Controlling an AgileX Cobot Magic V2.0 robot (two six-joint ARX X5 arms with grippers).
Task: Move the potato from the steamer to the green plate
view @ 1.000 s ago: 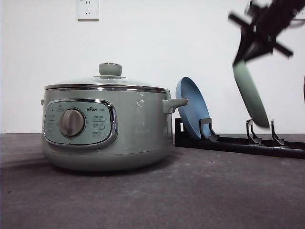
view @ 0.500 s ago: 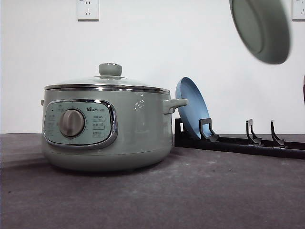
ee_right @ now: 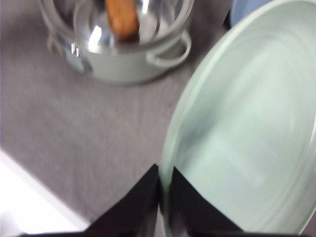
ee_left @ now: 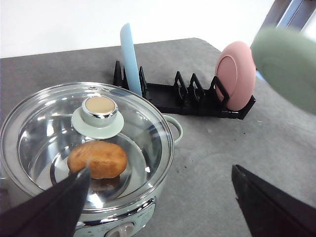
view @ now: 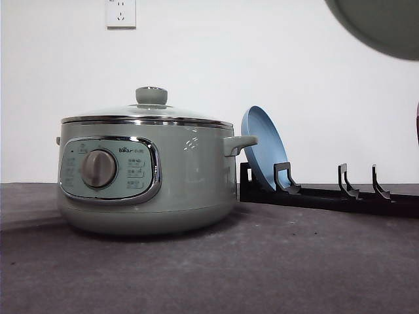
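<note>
The right gripper (ee_right: 165,200) has its black fingers pinched together on the raised rim of the round, glossy pale mint-green plate (ee_right: 247,143), held up in the air above the desk's right side. The orange-brown oblong potato (ee_left: 97,159) lies inside the large sage-green steamer (view: 147,176), under its knobbed glass lid (ee_left: 89,138). The left gripper (ee_left: 160,202) hangs over the steamer with fingers wide apart, the potato just beyond one fingertip.

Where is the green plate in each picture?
Front view: green plate high in the top right corner, in the air.
Left wrist view: blurry, at the right edge, past the pink plate.
Right wrist view: very big, pinched at its rim by the right fingers.
Shared landmark: the steamer.
</note>
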